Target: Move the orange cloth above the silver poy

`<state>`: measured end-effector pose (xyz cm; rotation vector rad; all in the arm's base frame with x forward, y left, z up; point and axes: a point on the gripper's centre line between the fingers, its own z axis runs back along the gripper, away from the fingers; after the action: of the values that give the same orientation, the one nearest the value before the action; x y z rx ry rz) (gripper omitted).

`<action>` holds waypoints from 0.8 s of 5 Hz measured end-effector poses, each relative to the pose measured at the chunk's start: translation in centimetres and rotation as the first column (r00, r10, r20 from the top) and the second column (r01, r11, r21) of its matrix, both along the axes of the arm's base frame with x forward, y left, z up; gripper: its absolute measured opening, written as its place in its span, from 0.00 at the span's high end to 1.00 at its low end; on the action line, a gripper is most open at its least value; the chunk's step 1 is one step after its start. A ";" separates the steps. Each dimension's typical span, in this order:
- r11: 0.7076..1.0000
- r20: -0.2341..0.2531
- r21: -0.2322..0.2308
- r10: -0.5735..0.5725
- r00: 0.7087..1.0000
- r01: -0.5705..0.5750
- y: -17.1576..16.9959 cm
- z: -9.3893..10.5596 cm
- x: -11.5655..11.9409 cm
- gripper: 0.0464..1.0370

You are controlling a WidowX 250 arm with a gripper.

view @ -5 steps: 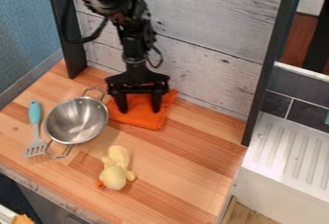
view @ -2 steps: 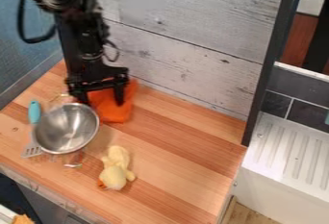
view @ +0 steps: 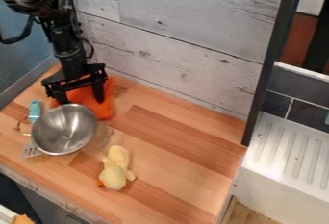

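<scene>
Behind the silver pot (view: 64, 130), my gripper (view: 78, 96) stands closed on the orange cloth (view: 101, 108); dragging sideways could shove the pot.

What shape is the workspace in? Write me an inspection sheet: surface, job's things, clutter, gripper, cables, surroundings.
Surface: wooden counter with light and darker strips.
Orange cloth: rumpled, by the plank wall, not over the pot; whether it touches the pot cannot be told.
Silver pot: bowl-shaped, mouth up, in front of the cloth.
Clutter: spatula with turquoise handle, partly hidden by the pot; yellow plush toy lying nearer the camera.
Gripper: down at the cloth, fingers closed on it.
Cables: black cable looping beside the arm.
Surroundings: dark post and white ribbed drainboard at the right.
</scene>
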<state>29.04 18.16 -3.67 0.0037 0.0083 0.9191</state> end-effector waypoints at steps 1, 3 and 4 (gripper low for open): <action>1.000 0.001 -0.001 -0.011 1.000 0.011 0.0 0.0 0.0 0.04; 0.999 0.055 0.009 -0.054 0.997 0.054 -0.3 4.0 0.5 0.04; 0.998 0.128 0.014 -0.061 0.990 0.060 -1.0 6.8 0.5 0.04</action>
<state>29.52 17.12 3.11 -0.0453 -0.1154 0.8570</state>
